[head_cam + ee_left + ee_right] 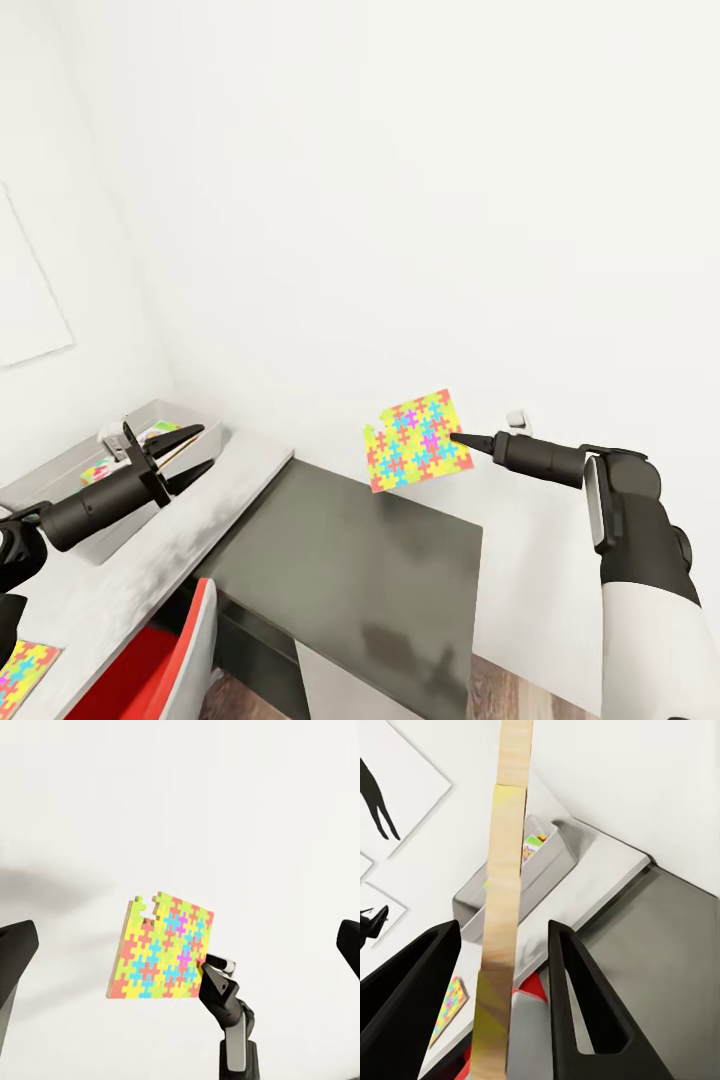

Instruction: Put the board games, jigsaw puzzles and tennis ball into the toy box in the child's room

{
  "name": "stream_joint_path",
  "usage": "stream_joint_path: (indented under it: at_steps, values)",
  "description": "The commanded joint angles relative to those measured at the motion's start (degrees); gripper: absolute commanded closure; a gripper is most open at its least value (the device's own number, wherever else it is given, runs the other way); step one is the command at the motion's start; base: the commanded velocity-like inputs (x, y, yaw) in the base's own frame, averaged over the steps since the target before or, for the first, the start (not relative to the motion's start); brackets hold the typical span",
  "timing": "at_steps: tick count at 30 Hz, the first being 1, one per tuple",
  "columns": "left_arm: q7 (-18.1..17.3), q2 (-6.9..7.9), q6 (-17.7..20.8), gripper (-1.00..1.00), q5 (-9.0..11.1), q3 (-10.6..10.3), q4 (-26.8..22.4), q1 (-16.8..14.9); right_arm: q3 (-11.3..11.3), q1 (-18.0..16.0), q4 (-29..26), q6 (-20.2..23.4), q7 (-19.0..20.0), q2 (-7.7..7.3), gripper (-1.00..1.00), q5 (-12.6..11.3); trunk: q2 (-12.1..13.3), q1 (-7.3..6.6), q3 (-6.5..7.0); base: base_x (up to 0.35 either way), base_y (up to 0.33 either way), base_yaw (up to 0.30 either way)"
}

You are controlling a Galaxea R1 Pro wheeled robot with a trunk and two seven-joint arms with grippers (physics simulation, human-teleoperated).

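Note:
My right gripper point(457, 437) is shut on the edge of a colourful jigsaw puzzle point(417, 441) and holds it upright in the air above a dark grey surface point(380, 560). In the right wrist view the puzzle point(506, 870) stands edge-on between the two black fingers point(585, 997). The left wrist view shows the same puzzle point(161, 952) face-on, with a piece missing at its upper edge. My left gripper point(203, 449) is open and empty, hovering just in front of the grey toy box point(195, 412) on the light table point(120, 590). A second jigsaw puzzle point(22, 672) lies flat on that table.
Some colourful items lie inside the toy box point(544, 859). A red chair point(165, 655) stands against the table's front edge. White walls close in behind and to the left, with a white board point(30, 290) hung on the left one.

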Motion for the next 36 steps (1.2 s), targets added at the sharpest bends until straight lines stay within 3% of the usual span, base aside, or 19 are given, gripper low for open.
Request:
stream_joint_path:
  at_steps: [1, 11, 20, 28, 36]
  values:
    - [0.2, -0.04, 0.2, -1.0, 0.2, 0.2, 0.0, 0.0, -0.1, -0.1, 0.0, 0.4, 0.5, 0.02, 1.0, 0.6, -0.1, 0.04, -0.13, 0.036, -0.013, 0.0]
    - [0.4, -0.47, 0.0, -1.0, 0.2, 0.8, 0.0, 0.2, 0.0, -0.1, 0.0, 0.4, 0.6, -0.04, 1.0, 0.6, -0.1, 0.04, -0.1, -0.137, -0.004, 0.043]
    - [0.5, -0.55, 0.0, -1.0, 0.2, 0.7, 0.1, 0.2, 0.0, -0.1, 0.0, 0.4, 0.5, -0.05, 1.0, 0.9, -0.1, 0.04, -0.07, -0.309, 0.006, 0.265]
    - [-0.1, -0.12, 0.5, -1.0, 0.3, 0.7, 0.0, 0.2, 0.0, -0.1, 0.0, 0.4, 0.5, -0.06, 1.0, 0.9, -0.1, 0.04, -0.07, -0.092, 0.011, 0.294]
    - [0.5, 0.05, 0.7, -1.0, 0.3, 4.9, 0.0, 2.0, 0.1, -0.1, 0.0, 0.4, 0.5, -0.07, 1.0, 0.9, -0.1, 0.04, -0.07, -0.009, 0.001, 0.296]
